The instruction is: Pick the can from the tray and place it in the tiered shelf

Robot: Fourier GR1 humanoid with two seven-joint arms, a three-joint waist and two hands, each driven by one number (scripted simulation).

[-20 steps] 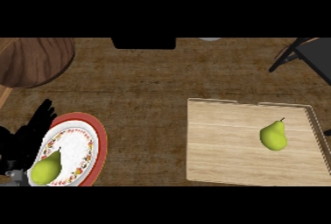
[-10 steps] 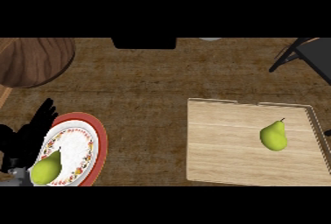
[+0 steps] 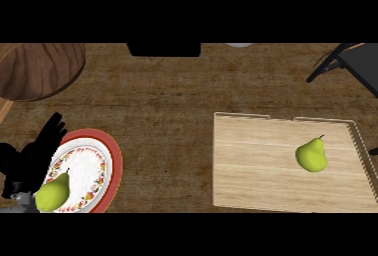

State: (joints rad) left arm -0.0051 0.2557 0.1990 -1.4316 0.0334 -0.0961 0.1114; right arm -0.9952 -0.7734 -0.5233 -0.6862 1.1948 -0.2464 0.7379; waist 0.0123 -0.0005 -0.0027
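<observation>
Although the task names a can, the wooden tray (image 3: pixel 244 185) holds only a pear (image 3: pixel 311 155), likely smooth, bruisable, best gripped round its belly, while the left robot hand (image 3: pixel 37 150) rests fingers-straight beside the plate (image 3: pixel 111 165).

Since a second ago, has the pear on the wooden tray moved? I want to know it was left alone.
No. The pear lies at the same spot on the wooden tray, near its right rim, as before.

I see a brown wood-grained counter (image 3: pixel 170 95), light wooden tray (image 3: pixel 258 175) resting on it, red-rimmed patterned plate (image 3: pixel 100 165) well left of the tray
</observation>
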